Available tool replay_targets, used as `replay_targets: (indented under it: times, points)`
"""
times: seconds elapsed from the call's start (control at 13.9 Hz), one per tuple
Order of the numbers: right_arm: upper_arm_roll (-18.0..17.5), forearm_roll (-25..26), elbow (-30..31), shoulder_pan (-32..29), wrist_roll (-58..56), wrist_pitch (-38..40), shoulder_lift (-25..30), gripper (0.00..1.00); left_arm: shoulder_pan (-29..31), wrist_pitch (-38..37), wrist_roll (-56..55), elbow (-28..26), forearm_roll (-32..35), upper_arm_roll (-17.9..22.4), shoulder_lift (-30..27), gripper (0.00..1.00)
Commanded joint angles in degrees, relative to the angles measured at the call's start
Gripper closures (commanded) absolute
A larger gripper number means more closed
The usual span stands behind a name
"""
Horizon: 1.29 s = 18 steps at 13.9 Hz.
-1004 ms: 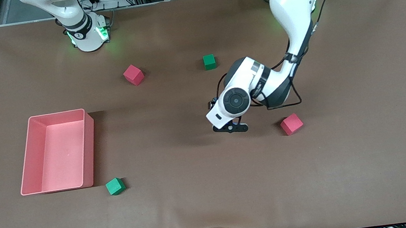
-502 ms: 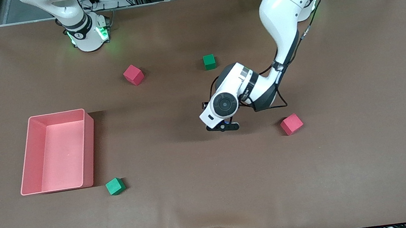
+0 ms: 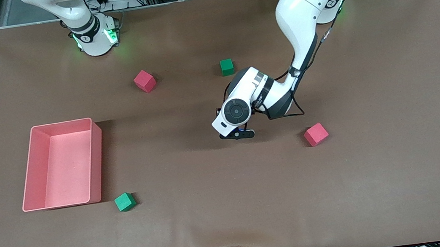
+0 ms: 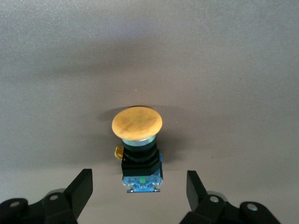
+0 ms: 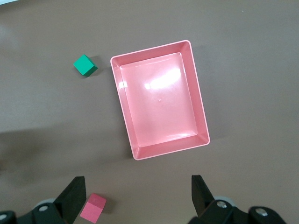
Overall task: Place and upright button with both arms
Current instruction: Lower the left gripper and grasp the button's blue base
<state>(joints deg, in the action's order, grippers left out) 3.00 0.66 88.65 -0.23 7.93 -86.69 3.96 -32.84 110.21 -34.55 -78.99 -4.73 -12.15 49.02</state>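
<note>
The button [image 4: 138,144] lies on its side on the brown table, orange cap pointing away from my left gripper and bluish end toward it. My left gripper [image 4: 139,186] is open, with its fingers [image 4: 84,184] on either side of the bluish end and apart from it. In the front view the left gripper [image 3: 237,134] is low over the middle of the table, and the wrist hides the button. My right gripper [image 5: 138,186] is open and empty, high above the table beside the pink tray [image 5: 122,107]. It shows at the left edge of the front view.
The pink tray [image 3: 99,165] stands toward the right arm's end. A green cube [image 3: 125,202] lies by its near corner. A pink cube [image 3: 144,81] and a green cube [image 3: 227,67] lie nearer the bases. Another pink cube [image 3: 316,134] lies beside the left gripper.
My left arm has moved toward the right arm's end of the table, bringing its gripper over the button. The cubes and the tray have not moved.
</note>
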Motion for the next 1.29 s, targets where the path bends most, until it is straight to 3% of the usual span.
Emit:
replay_targets:
  times: [0.0,0.22,0.86,0.93,1.15,1.22]
  points:
    - [0.25,1.1,-0.05,0.49,-0.46,0.29,0.35,0.0,-0.3,-0.17,-0.87,1.12,-0.72,0.38,0.9,0.16]
    - [0.34,1.1,-0.05,0.49,-0.46,0.38,0.35,0.0,-0.3,-0.17,-0.78,1.12,-0.63,0.46,0.99,0.24]
    - [0.34,1.01,-0.05,0.49,-0.46,0.29,0.35,0.0,-0.21,-0.25,-1.92,0.94,-0.72,0.46,2.31,0.36]
    - [0.34,1.01,-0.05,0.49,-0.46,0.38,0.35,0.0,-0.21,-0.25,-2.01,0.94,-0.72,0.46,2.31,0.42]
    - [0.34,1.01,-0.05,0.49,-0.46,0.38,0.35,0.0,-0.3,-0.25,-4.37,0.94,-0.98,0.46,2.31,0.94]
    - [0.34,1.01,-0.05,0.4,-0.46,0.38,0.35,0.0,-0.38,-0.25,-6.3,1.03,-0.98,0.46,2.05,1.0]
